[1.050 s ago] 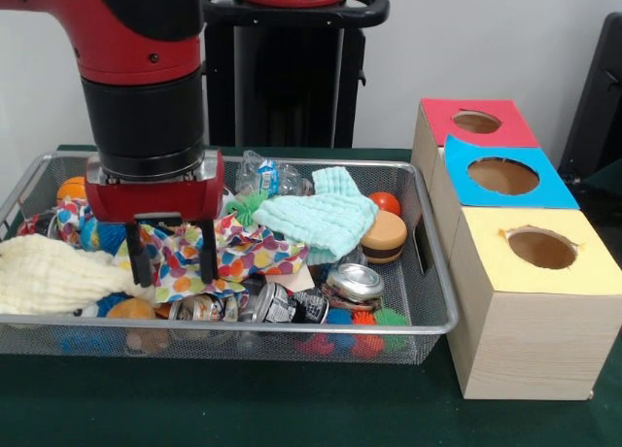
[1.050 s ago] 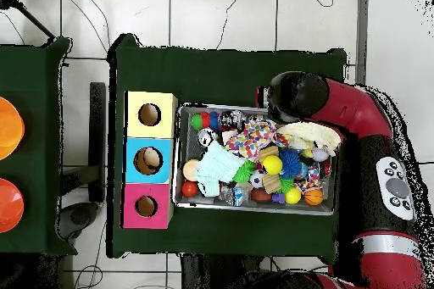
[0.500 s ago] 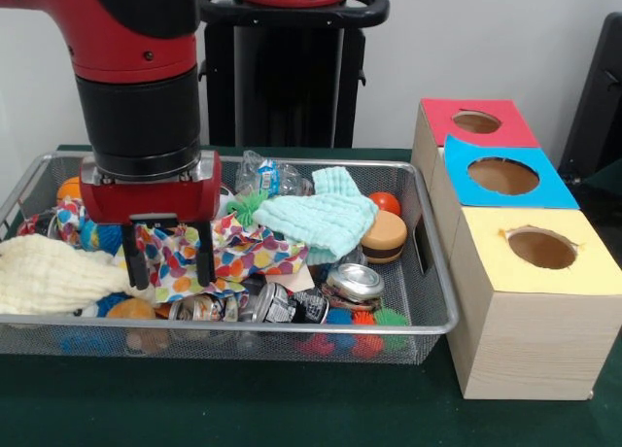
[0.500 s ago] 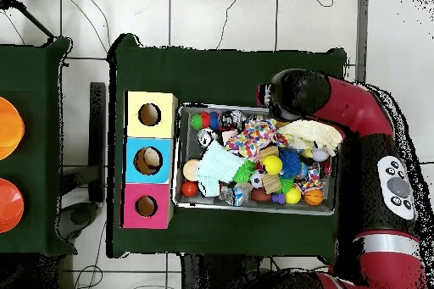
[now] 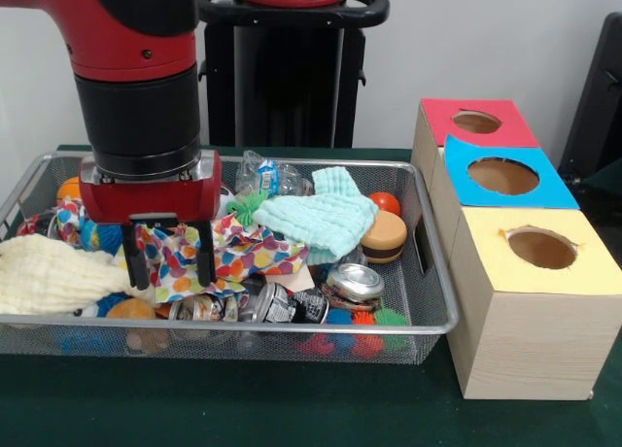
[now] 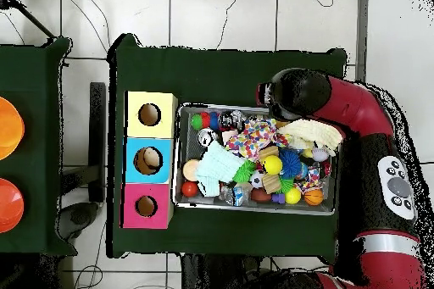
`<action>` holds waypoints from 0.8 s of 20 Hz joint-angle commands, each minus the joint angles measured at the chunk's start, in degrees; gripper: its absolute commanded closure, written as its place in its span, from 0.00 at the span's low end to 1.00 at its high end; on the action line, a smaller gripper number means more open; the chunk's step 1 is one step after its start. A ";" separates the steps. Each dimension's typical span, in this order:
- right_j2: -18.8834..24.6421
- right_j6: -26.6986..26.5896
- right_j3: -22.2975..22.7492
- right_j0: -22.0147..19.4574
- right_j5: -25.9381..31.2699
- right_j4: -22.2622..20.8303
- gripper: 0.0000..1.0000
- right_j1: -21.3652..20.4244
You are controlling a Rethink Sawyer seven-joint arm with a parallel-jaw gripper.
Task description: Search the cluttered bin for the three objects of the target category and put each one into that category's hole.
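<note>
My gripper (image 5: pixel 171 264) hangs open in the left half of the wire bin (image 5: pixel 292 326), its fingertips (image 5: pixel 137 270) just above a polka-dot cloth (image 5: pixel 243 253), with nothing held. Left of it lies a cream cloth (image 5: pixel 44 272), and a mint cloth (image 5: pixel 321 219) lies to the right. Crushed cans (image 5: pixel 292 303) rest near the front rim. In the overhead view the arm (image 6: pixel 301 95) covers the gripper at the bin's (image 6: pixel 254 208) upper right corner. The polka-dot cloth (image 6: pixel 253 139), mint cloth (image 6: pixel 219 164) and cream cloth (image 6: pixel 314 136) show there too.
Three wooden boxes stand beside the bin, each with a round hole: red (image 5: pixel 476 122), blue (image 5: pixel 503 176) and yellow (image 5: pixel 541 248). A toy burger (image 5: pixel 384 235), a red ball (image 5: pixel 386 202), a plastic bottle (image 5: pixel 267 175) and several coloured balls (image 6: pixel 271 164) fill the bin.
The gripper has barely moved over the polka-dot cloth, still open. The bin's contents have not moved.
</note>
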 commanded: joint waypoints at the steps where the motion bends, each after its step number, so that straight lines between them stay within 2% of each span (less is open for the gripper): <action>1: 2.35 2.33 0.20 -0.61 5.64 1.07 0.00 -0.06; 16: 2.25 2.10 0.54 -0.71 5.82 1.04 0.00 -0.49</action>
